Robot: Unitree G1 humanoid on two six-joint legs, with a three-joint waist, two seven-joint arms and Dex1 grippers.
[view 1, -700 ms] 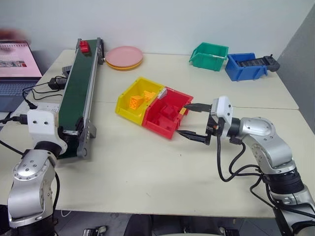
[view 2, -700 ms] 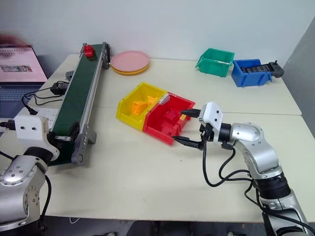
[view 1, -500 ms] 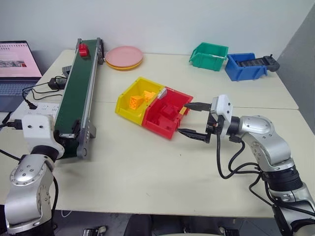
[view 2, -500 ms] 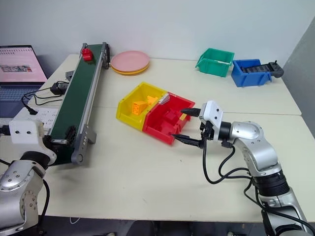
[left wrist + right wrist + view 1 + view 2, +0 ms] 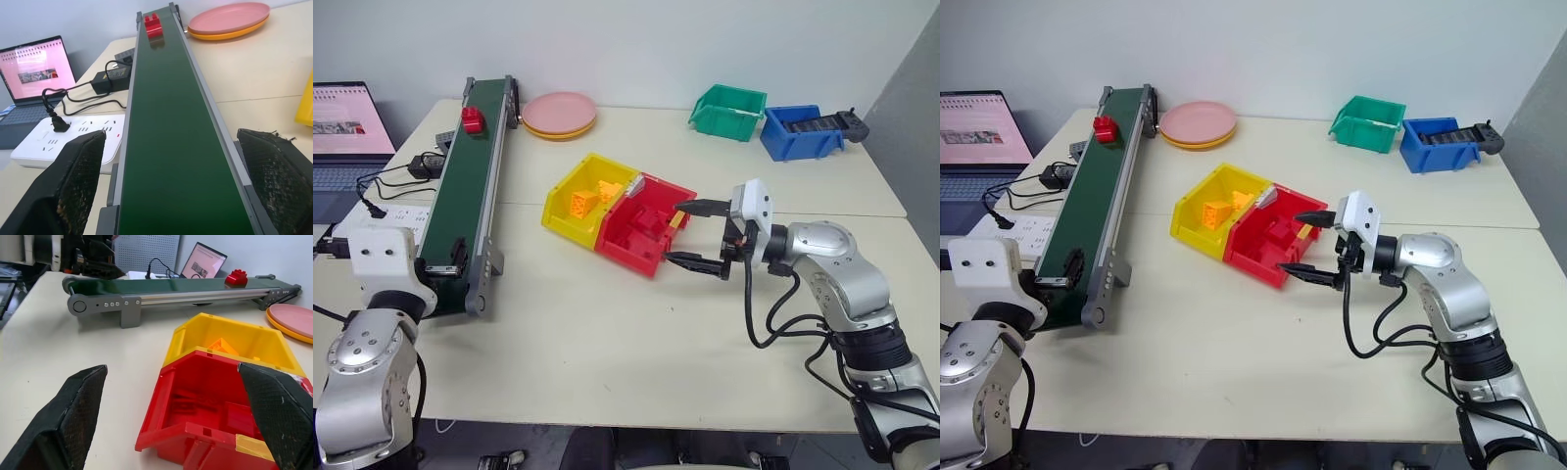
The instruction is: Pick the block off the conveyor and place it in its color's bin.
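The red block (image 5: 472, 119) rides on the dark green conveyor (image 5: 460, 196) near its far end, also visible as the block (image 5: 153, 25) up the belt. My left gripper (image 5: 171, 196) is open at the belt's near end, one finger on each side of the frame, far from the block. The red bin (image 5: 641, 230) lies at mid-table with red bricks inside. My right gripper (image 5: 674, 233) is open and empty, pointing at the red bin's right rim, its fingertips at the bin's edge.
A yellow bin (image 5: 579, 201) holding yellow-orange bricks touches the red bin's left side. Pink plates (image 5: 560, 114) sit beyond the belt. Green bin (image 5: 728, 111) and blue bin (image 5: 801, 132) stand at the back right. Laptop (image 5: 347, 132), power strip (image 5: 63, 142) and cables lie left of the conveyor.
The block has travelled along the belt toward me. My right gripper has edged left, closer to the red bin. A blurred hand at the far left is gone.
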